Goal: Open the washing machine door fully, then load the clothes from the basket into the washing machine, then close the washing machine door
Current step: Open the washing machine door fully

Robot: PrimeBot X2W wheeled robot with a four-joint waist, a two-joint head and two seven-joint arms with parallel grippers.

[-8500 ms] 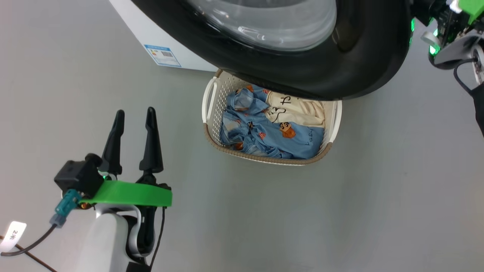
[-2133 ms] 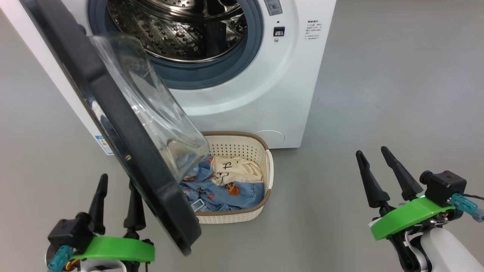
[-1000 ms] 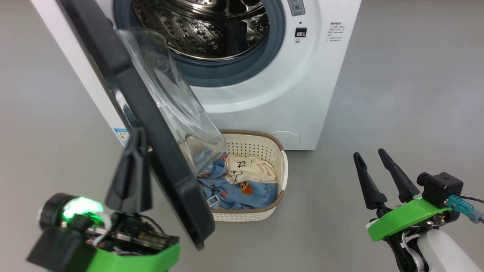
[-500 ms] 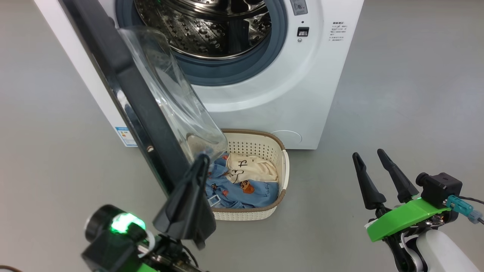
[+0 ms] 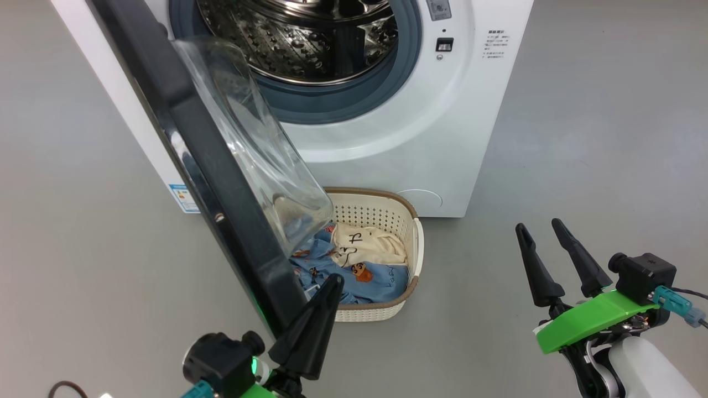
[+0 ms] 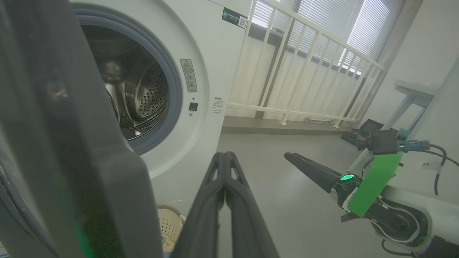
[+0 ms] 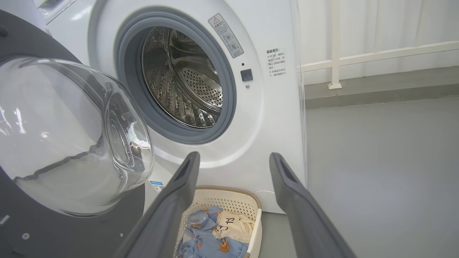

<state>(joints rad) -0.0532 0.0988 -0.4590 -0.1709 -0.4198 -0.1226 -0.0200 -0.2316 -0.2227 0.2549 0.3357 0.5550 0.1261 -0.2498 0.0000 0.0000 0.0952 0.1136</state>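
Note:
The white washing machine (image 5: 442, 138) stands with its steel drum (image 5: 310, 38) exposed. The washing machine door (image 5: 232, 232), black with a clear glass bowl (image 5: 260, 160), hangs partly open and edge-on towards me, above the left part of the basket. The cream basket (image 5: 370, 213) sits on the floor before the machine and holds the clothes (image 5: 376, 276), blue ones and a cream one (image 5: 365, 246). My left gripper (image 5: 336, 278) is shut and empty, just right of the door's lower edge, in front of the basket. My right gripper (image 5: 537, 225) is open and empty, well right of the basket.
Grey floor spreads right of the machine. In the left wrist view a white railing (image 6: 287, 71) runs behind, a pale table (image 6: 412, 89) stands at the right, and the door (image 6: 53, 143) rises close on the left. A dark cable (image 5: 66, 387) lies at the bottom left.
My shut left gripper has swung from the door's outer left side, across below it, to the right of its lower edge. The right arm has moved too, and its gripper has opened.

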